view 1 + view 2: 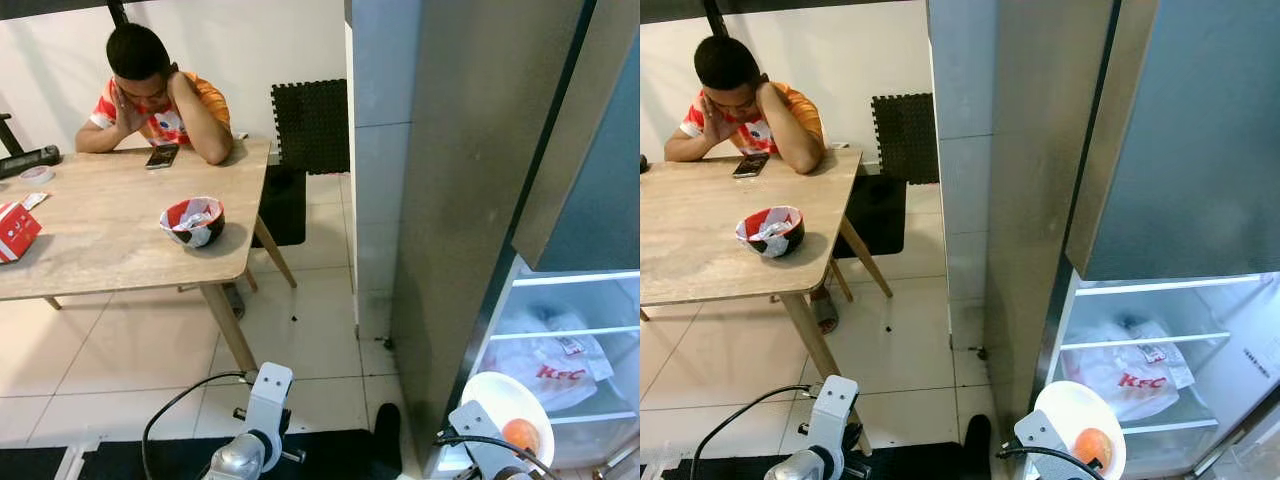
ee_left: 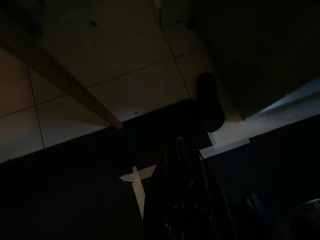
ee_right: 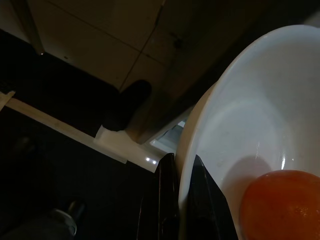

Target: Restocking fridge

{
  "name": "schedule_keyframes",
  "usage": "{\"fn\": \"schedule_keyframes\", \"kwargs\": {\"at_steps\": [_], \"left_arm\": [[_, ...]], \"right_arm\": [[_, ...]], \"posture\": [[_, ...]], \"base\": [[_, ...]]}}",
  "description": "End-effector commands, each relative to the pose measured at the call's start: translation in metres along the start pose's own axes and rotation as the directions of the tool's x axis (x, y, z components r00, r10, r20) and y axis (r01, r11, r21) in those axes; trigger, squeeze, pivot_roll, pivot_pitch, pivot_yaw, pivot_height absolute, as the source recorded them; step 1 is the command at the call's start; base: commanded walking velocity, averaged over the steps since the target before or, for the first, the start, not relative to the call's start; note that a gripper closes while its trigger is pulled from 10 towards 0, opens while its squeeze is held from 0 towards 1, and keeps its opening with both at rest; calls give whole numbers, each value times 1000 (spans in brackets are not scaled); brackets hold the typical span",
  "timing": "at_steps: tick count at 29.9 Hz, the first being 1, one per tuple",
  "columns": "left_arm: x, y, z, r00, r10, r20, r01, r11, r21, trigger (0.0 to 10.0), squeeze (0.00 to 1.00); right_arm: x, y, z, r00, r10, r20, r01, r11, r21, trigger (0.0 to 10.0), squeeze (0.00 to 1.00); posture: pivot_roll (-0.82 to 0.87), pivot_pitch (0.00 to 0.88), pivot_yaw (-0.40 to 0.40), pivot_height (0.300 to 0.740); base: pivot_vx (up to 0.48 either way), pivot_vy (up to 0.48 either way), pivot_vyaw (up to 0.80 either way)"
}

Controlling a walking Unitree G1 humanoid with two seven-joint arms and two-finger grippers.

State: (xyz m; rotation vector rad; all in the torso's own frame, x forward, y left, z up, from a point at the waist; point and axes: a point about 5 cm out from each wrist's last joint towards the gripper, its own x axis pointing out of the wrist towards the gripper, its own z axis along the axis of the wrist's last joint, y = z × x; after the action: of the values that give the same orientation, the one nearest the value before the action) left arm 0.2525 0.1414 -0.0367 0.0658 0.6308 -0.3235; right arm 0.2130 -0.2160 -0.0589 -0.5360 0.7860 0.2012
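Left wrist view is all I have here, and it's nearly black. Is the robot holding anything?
Observer: Yes. The right gripper pinches the rim of a white bowl, one finger on each side.
Operator: Anything in the bowl?
Observer: One orange fruit.
Operator: Is the fridge open?
Observer: Open; the bowl is in front of a lit shelf with a white KFC bag under it.
Operator: Anyone nearby?
Observer: A person sits at the wooden table, a phone in front of them.
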Motion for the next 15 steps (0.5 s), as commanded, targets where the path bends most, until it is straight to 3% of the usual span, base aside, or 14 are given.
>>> {"fn": "schedule_keyframes", "kwargs": {"at_steps": [1,15], "left_arm": [[0,-2,-4,1000,3,-17,-3,1000,-16,10000,0],[2,-2,1,1000,22,0,-22,999,-48,10000,0]], "right_arm": [[0,-2,1,1000,-7,3,7,1000,-14,10000,0],[1,-3,4,1000,-3,14,3,999,-48,10000,0]], "posture": [[-91,34,51,740],[-94,53,49,740]], "base": [[0,-300,0],[0,-354,0]]}}
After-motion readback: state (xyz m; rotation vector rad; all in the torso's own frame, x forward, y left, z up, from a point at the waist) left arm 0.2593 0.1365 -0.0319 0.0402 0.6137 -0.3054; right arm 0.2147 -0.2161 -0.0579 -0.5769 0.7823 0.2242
